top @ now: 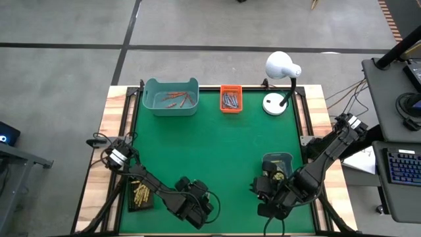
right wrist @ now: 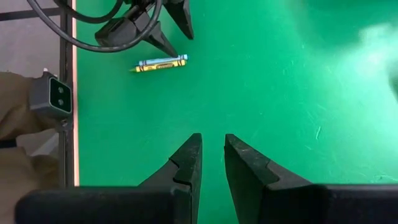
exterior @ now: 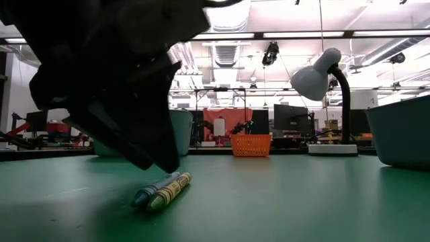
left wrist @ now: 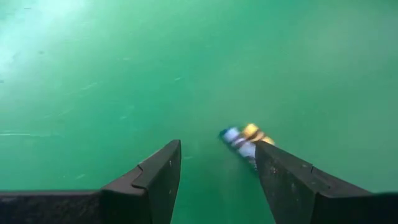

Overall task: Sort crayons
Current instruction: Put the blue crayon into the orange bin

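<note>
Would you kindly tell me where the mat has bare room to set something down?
The middle of the green mat is bare, between the teal bin and orange basket and both grippers. It is crowded around the left gripper, beside two crayons.

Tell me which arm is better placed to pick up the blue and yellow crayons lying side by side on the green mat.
Probably left: its hand hangs open just beside the blue and yellow crayons. The right hand is farther off, holding nothing.
</note>
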`<state>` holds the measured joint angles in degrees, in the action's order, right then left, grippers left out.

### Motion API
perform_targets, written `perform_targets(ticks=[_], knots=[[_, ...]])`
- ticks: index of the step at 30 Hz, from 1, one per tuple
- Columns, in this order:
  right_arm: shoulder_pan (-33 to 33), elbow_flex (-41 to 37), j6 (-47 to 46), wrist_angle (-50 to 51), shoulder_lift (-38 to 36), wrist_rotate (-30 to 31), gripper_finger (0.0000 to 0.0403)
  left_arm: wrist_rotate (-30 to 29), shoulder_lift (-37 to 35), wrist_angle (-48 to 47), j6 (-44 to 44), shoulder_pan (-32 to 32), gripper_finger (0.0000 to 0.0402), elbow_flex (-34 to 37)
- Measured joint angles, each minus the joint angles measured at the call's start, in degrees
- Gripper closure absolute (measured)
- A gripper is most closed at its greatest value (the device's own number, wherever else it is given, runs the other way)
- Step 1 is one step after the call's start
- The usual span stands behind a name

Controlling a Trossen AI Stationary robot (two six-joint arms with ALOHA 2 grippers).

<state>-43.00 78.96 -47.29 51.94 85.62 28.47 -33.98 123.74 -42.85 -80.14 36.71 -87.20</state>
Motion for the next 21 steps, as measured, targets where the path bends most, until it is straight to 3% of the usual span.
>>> perform_targets(ticks=[9,21], knots=[[0.0,0.0,0.0,0.0,0.0,0.2,0.0344,0.9,0.0,-5.0,-1.5,0.0,0.0212,0.0],[0.0,0.0,0.0,-0.3,0.0,0.2,0.0344,5.2,-0.3,-2.0,2.7,0.4,0.0212,-2.0]])
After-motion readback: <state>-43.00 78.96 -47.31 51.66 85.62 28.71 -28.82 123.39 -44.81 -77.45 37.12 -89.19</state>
